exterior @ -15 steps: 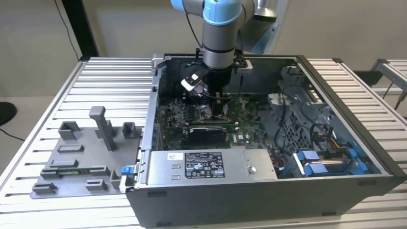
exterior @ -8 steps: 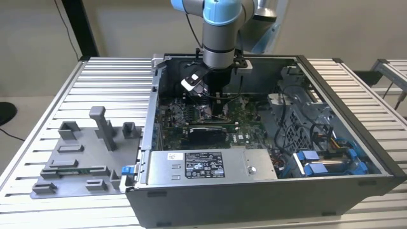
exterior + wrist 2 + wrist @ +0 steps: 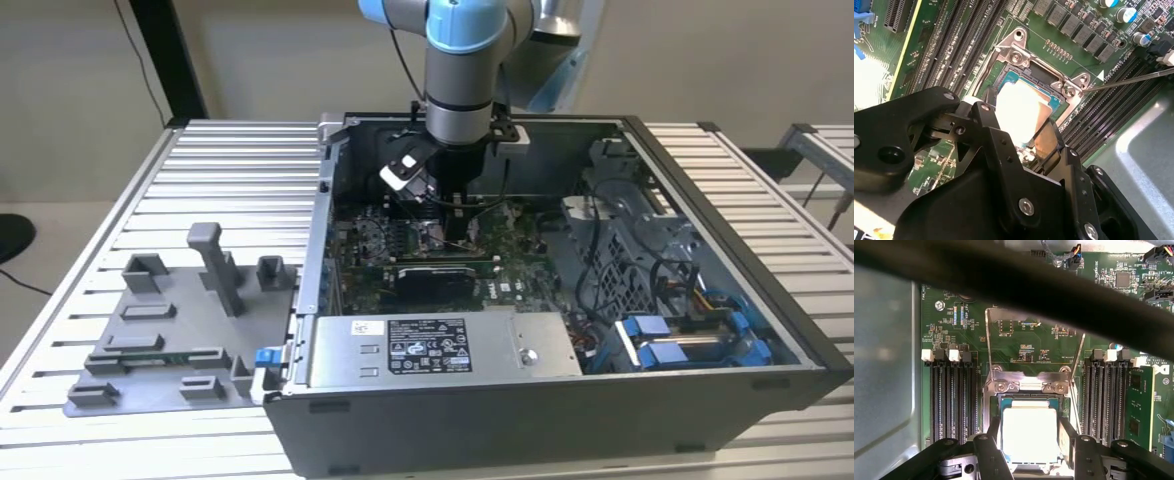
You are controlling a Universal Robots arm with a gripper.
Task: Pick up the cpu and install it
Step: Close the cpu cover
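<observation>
Presently the arm reaches down into the open computer case, which lies on the slatted bench. The claw is low over the green motherboard. In both wrist views the cpu, silvery top up, sits squarely within the metal-framed socket, level with the board as far as can be judged. The claw is set narrow, one black finger against each of two opposite edges of the cpu, gripping it. The socket's load plate stands folded back, away from the chip. In the second wrist view its thin lever sticks out to one side. Black memory slots flank the socket on both sides. At the exterior view's left a grey plastic fixture rests on the bench, just beside the case.
</observation>
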